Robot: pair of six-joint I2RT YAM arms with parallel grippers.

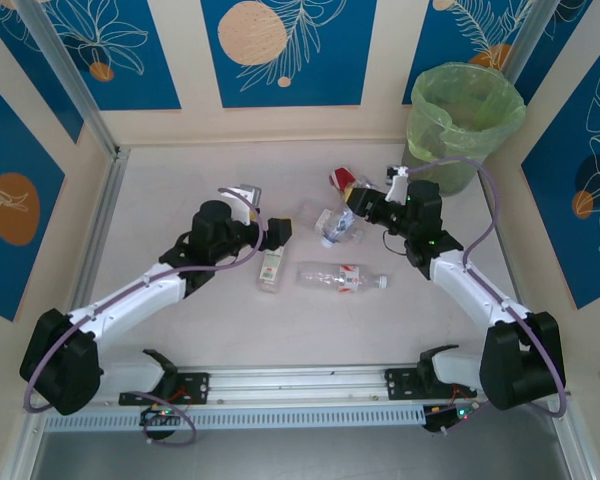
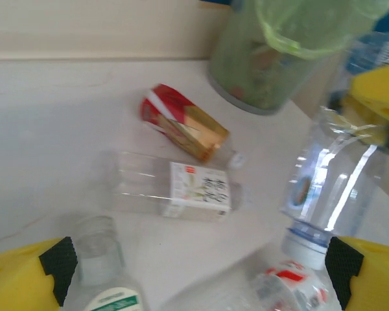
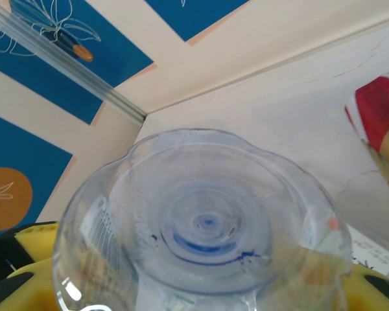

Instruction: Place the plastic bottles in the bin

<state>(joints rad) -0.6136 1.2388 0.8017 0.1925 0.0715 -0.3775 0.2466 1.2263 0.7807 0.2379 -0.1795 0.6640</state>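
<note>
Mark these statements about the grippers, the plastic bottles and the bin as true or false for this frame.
1. The right gripper holds a clear plastic bottle with a blue cap. True.
2. The round grey-green bag-lined bin lies tipped over. False: it stands upright at the table's far right corner.
3. The left gripper is shut on a bottle. False: its fingers are spread wide open.
4. An amber plastic bottle with a red label lies on the white table. True.

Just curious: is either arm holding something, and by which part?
The right gripper clamps a clear blue-capped bottle by its body near the base. The left gripper is open, holding nothing.
</note>
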